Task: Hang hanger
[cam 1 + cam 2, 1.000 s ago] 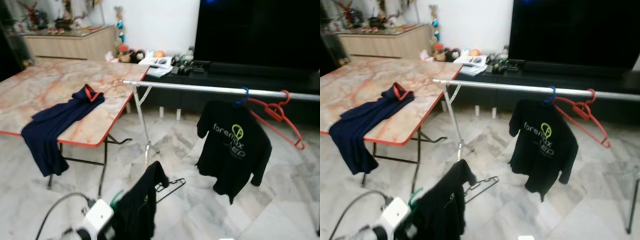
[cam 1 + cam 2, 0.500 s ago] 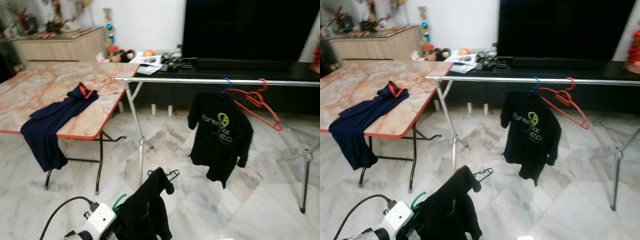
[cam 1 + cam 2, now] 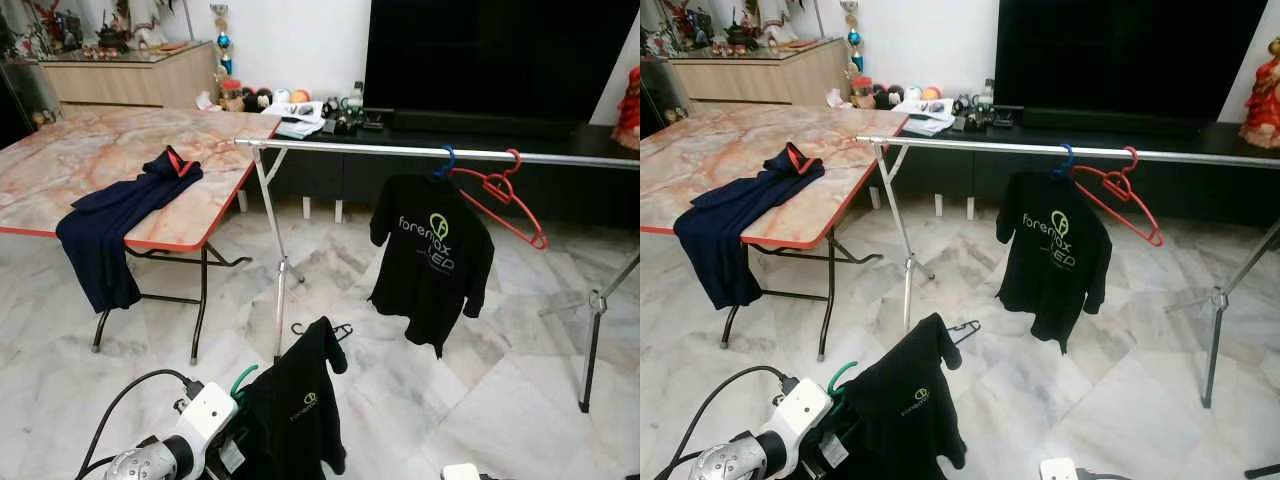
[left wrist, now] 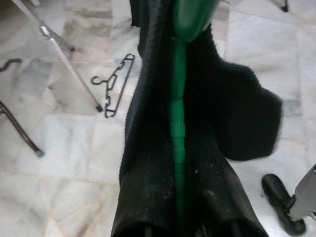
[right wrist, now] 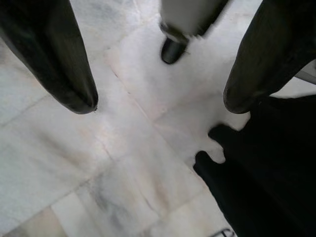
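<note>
A marble table (image 3: pixel 90 160) carries a navy shirt (image 3: pixel 115 225) over its front edge. The clothes rail (image 3: pixel 400 151) holds a black T-shirt (image 3: pixel 430 260) and a red hanger (image 3: pixel 497 197). The left gripper (image 4: pixel 182 217) is closed on the green hanger (image 4: pixel 177 123), low above the floor, with a black shirt (image 3: pixel 295 410) on it. The right gripper (image 5: pixel 158 98) hangs with fingers spread.

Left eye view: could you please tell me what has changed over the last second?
The camera and both grippers moved, the camera swinging right so the rack's right leg shows. The left gripper still holds the green hanger with its black shirt; the right gripper hangs with fingers open. The rail, hung shirt, red hanger and navy garment stayed put.
</note>
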You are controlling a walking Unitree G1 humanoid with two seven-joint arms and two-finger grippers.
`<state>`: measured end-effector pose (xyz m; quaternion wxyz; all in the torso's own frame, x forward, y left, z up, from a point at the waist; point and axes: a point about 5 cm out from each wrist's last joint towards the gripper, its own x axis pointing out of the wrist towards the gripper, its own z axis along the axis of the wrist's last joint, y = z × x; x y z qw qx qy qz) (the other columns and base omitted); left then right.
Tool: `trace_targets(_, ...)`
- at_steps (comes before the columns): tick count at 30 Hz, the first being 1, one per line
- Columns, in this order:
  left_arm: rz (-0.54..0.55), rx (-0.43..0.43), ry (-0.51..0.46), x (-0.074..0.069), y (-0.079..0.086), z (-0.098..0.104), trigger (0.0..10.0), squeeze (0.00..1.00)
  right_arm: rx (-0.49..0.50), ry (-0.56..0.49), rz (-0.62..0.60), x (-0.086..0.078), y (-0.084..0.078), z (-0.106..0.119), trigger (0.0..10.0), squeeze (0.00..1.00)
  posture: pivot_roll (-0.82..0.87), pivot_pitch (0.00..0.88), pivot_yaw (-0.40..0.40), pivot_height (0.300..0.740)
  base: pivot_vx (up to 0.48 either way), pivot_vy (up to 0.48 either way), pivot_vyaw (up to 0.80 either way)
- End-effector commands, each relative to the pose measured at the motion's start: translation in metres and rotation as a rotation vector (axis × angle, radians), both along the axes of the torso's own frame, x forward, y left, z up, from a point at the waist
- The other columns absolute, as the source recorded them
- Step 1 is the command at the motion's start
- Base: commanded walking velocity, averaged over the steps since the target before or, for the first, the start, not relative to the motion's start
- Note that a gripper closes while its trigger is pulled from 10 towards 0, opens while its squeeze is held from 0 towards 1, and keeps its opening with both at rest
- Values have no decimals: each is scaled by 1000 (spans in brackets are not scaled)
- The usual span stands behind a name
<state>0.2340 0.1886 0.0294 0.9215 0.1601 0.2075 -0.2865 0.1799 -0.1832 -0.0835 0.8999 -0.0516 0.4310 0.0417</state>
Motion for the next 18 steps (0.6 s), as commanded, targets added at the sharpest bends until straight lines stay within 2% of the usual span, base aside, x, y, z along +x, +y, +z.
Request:
trace_targets(1, -10, -19, -62, 9, -5, 14, 10000, 0, 7, -22, 22, 3, 2, 2, 10000, 0, 152, 7, -9, 740, 0, 0, 0)
trace_targets(4, -10, -21, -57, 10, -7, 13, 10000, 0, 14, -33, 18, 3, 2, 2, 10000, 0, 148, 8, -10, 740, 0, 0, 0)
trace_targets(7, -10, -20, -52, 10, -9, 13, 10000, 0, 31, -26, -36, 1, 1, 1, 10000, 0, 147, 12, -12, 740, 0, 0, 0)
trace_targets(12, -6, -22, -49, 9, -9, 13, 10000, 0, 84, -12, -105, -3, 1, -1, 10000, 0, 148, 16, -11, 740, 0, 0, -730)
trace_targets(17, 1, -23, -46, 10, -8, 15, 10000, 0, 74, -13, -86, -3, 1, -1, 10000, 0, 148, 18, -12, 740, 0, 0, -788)
trace_targets(18, 4, -26, -46, 11, -7, 16, 10000, 0, 73, -29, -80, -2, 1, 0, 10000, 0, 147, 19, -12, 740, 0, 0, 0)
